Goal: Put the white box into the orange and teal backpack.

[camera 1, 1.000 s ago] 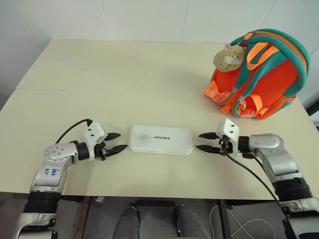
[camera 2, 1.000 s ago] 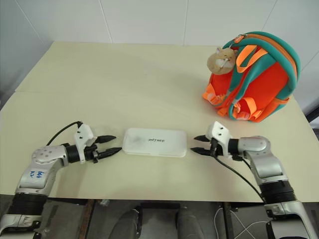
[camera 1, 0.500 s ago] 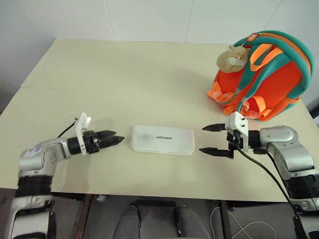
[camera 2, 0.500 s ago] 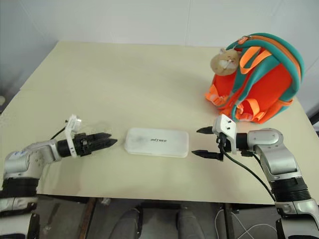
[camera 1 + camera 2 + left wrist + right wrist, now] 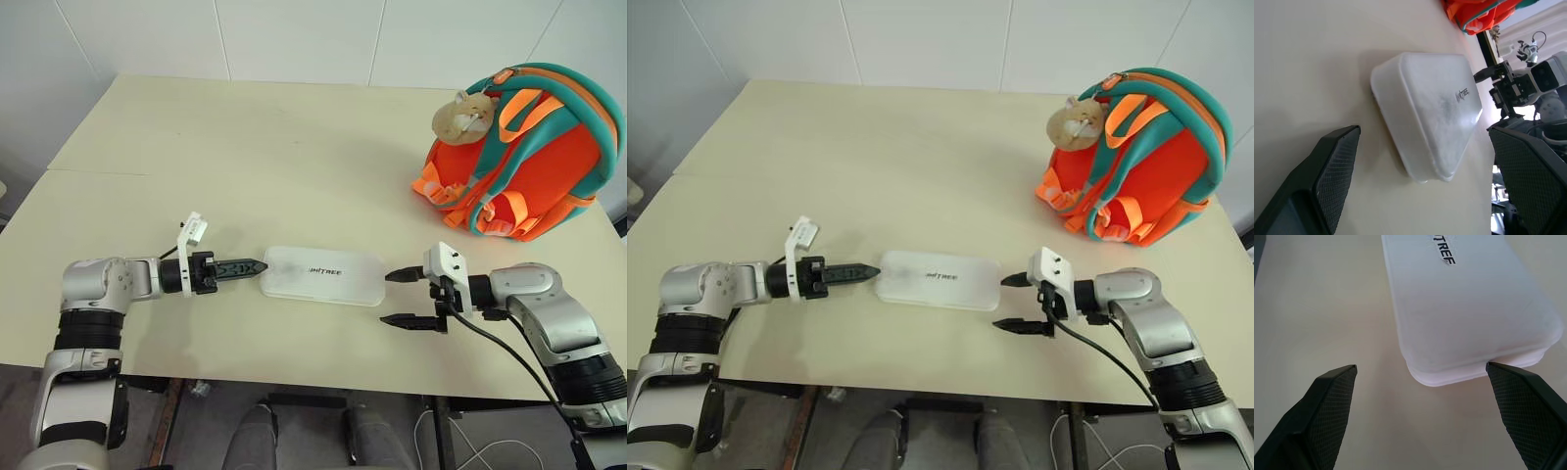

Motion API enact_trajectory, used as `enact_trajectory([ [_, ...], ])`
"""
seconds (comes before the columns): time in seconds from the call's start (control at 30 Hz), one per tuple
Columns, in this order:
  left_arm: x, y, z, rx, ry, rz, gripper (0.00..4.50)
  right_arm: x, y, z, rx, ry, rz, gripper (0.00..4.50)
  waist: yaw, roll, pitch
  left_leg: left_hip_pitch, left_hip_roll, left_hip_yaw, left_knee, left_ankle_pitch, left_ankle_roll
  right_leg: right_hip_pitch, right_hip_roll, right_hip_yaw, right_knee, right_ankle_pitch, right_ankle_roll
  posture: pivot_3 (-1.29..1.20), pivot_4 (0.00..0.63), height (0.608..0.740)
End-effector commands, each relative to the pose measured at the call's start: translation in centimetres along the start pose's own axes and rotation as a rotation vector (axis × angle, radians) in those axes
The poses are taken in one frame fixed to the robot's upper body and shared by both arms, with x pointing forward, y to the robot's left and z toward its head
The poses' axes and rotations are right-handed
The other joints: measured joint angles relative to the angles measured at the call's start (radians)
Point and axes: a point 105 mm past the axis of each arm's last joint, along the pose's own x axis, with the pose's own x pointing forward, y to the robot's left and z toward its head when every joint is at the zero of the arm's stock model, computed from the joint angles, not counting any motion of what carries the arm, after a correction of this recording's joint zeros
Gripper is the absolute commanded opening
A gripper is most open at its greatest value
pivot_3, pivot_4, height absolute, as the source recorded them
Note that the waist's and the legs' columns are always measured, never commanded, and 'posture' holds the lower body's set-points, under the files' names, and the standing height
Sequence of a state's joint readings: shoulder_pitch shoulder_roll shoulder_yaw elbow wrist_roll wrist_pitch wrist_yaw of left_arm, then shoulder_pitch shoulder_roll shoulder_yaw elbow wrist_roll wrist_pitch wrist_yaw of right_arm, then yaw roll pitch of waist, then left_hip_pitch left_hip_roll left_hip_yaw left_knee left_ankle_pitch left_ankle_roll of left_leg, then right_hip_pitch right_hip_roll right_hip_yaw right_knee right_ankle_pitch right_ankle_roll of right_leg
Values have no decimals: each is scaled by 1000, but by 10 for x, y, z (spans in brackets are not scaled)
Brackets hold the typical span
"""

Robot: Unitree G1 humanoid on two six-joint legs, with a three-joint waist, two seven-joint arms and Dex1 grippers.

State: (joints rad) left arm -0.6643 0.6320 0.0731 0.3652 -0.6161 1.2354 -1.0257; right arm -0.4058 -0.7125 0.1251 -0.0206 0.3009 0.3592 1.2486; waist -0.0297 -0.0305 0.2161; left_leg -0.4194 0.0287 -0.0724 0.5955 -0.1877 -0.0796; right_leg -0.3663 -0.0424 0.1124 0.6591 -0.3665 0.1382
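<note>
The white box (image 5: 322,275) lies flat on the bench (image 5: 294,147), near its front edge, lettering up, between our two arms. The orange and teal backpack (image 5: 524,152) stands well apart from it at the far right of the bench, with a tan plush charm (image 5: 460,113) hanging near its top.

Over the last second we have spread both end effectors wide and brought them in toward the short ends of the box. The left end effector (image 5: 240,267) has also rolled about its own axis, so from the head its two fingers now appear stacked edge-on; its tips sit just beside the left end of the box. The right end effector (image 5: 398,298) is spread, one fingertip close to the right end, the other nearer the front edge of the bench.

We judge this as the set-up for a two-sided squeeze: nothing is held yet, and the box has not left the bench.

Both forearms lie low over the bench, pointing inward at each other along the length of the box.
</note>
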Motion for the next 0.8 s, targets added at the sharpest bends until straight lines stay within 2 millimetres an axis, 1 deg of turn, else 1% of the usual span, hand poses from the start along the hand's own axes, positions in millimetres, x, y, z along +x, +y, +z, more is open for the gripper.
enact_trajectory([
  [0.03,15,4,-20,-134,74,-21,4500,8,1,15,-56,-44,19,4460,1,0,0,0,0,0,0,0,0,0,0,0,0,0,0,0,150,740],
  [0.17,22,3,-21,-163,82,-45,4500,12,2,19,-64,-62,31,4460,2,0,0,0,0,0,0,0,0,0,0,0,-1,0,0,0,150,740],
  [0.27,23,5,-22,-177,77,-47,4500,12,3,19,-68,-60,30,4460,3,1,0,0,0,0,0,0,0,0,-1,0,-1,0,0,0,150,740],
  [0.37,25,2,-23,-184,85,-71,4500,12,4,16,-72,-58,22,4460,2,1,-1,0,0,0,0,0,0,1,-1,0,-1,0,0,0,150,740],
  [0.47,26,1,-25,-181,96,-78,3923,10,5,11,-75,-42,14,4500,2,1,-1,0,0,0,0,0,0,1,-1,0,-1,0,0,0,150,740],
  [0.63,28,-7,-30,-172,133,-135,2291,6,6,8,-74,-40,-9,4500,0,1,-1,-1,0,0,-1,0,0,0,0,0,-3,0,0,0,150,740],
  [0.73,32,-9,-31,-175,138,-147,1494,5,8,7,-73,-38,-21,4500,2,1,-1,-1,0,0,-1,0,0,-1,0,0,-3,0,0,0,150,740],
  [0.77,33,-10,-31,-177,141,-159,1379,3,8,7,-68,-44,-42,4500,2,1,-1,-1,0,0,-1,0,0,0,0,0,-3,0,0,0,150,740],
  [0.8,34,-12,-31,-173,141,-168,1361,2,7,8,-62,-55,-66,4500,3,1,-1,-1,0,0,-1,0,0,0,0,0,-2,0,0,0,150,740],
])
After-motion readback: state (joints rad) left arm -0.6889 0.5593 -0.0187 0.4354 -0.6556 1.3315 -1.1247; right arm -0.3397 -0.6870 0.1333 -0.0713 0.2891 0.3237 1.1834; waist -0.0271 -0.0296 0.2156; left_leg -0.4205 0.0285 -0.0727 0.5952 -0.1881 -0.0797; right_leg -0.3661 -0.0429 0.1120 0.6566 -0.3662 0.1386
